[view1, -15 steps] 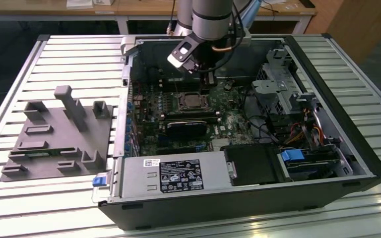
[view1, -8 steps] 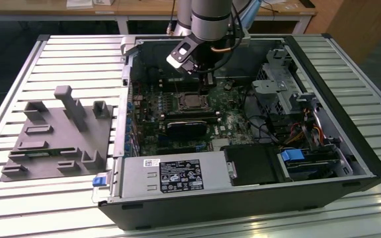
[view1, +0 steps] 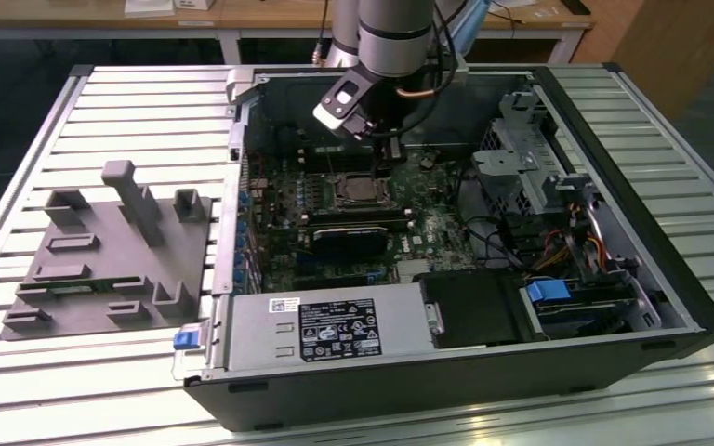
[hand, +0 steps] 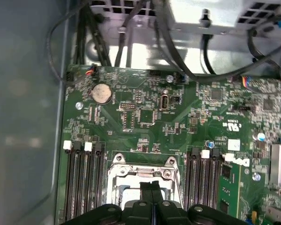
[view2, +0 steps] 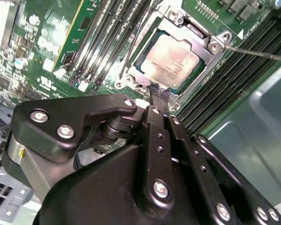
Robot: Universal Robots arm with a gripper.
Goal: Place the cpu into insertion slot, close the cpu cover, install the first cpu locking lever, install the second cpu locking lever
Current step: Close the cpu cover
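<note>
The cpu (view2: 171, 61), a silvery-beige square chip, lies in the insertion slot (view1: 357, 190) on the green motherboard. The cpu cover (view2: 200, 76), a thin metal frame, lies down around the chip. One thin wire locking lever (view2: 260, 54) sticks out sideways past the memory slots. Another lever (view2: 131, 47) runs along the socket's opposite side. My gripper (view2: 158, 91) is shut with nothing between its black fingers, its tips at the socket's edge. In the first wrist view the gripper (hand: 152, 187) hangs over the socket rim (hand: 118, 172). In the exterior view the gripper (view1: 394, 160) stands just above the socket.
The open computer case (view1: 654, 279) lies on a slatted table. Black memory slots (hand: 84, 187) flank the socket, and a black heatsink block (view1: 347, 240) sits beside it. A power supply (view1: 320, 330), a drive cage (view1: 543, 177) and cables crowd the case. A grey fixture (view1: 109, 251) lies at the exterior view's left.
</note>
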